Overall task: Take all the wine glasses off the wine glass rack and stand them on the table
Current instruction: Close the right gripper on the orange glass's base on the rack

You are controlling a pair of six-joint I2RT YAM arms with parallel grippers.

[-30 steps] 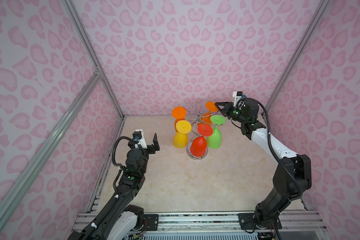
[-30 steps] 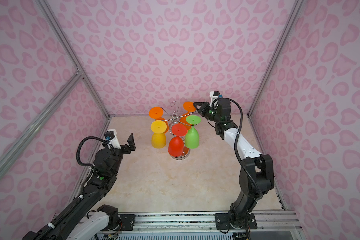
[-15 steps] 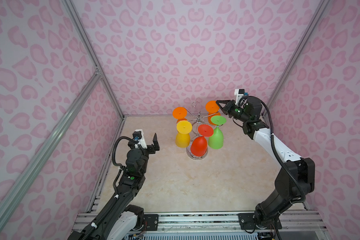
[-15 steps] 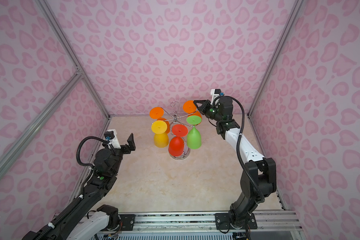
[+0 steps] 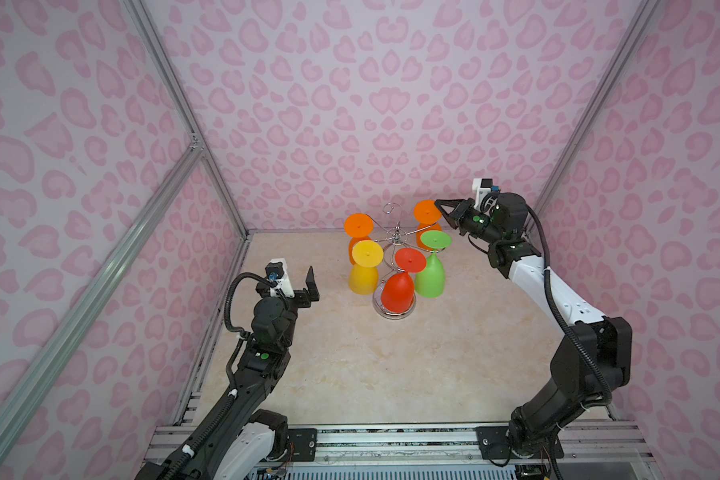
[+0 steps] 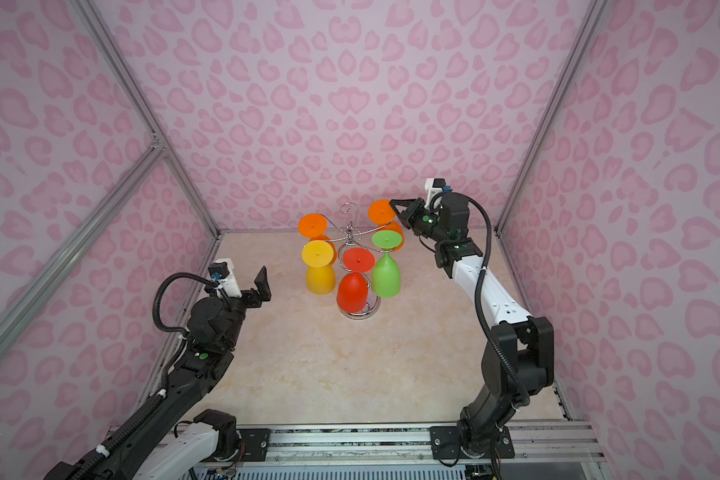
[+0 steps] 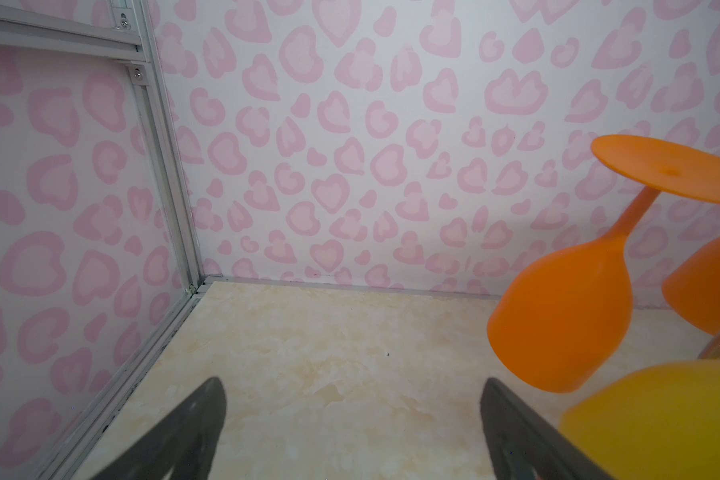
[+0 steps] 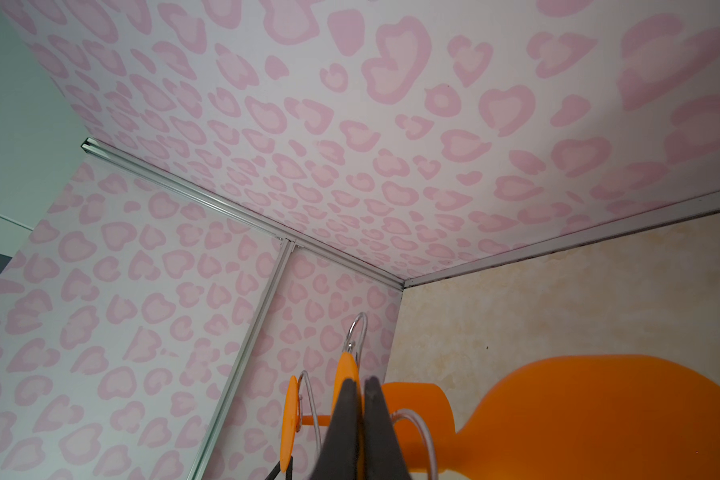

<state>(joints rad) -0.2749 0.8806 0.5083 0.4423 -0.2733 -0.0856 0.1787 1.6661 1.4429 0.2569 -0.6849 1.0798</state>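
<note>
The chrome wine glass rack (image 5: 398,239) stands at the back middle of the floor with several coloured glasses hanging upside down from it. My right gripper (image 5: 439,204) (image 6: 395,203) is shut on the foot rim of the back-right orange wine glass (image 5: 427,212) (image 6: 381,212). In the right wrist view the fingertips (image 8: 350,390) pinch that orange disc (image 8: 347,365), and the bowl (image 8: 599,415) hangs beside them. My left gripper (image 5: 302,286) (image 6: 258,286) (image 7: 352,386) is open and holds nothing, to the left of the rack.
Also on the rack are another orange glass (image 5: 358,224) (image 7: 566,307), a yellow glass (image 5: 366,253), a red glass (image 5: 410,259) and a green glass (image 5: 435,240). The rack's disc base (image 5: 393,313) sits on the marble floor. Pink walls stand close behind and to the right of my right arm.
My right gripper has closed fully on the orange glass's foot and risen slightly. The left arm has not moved.
</note>
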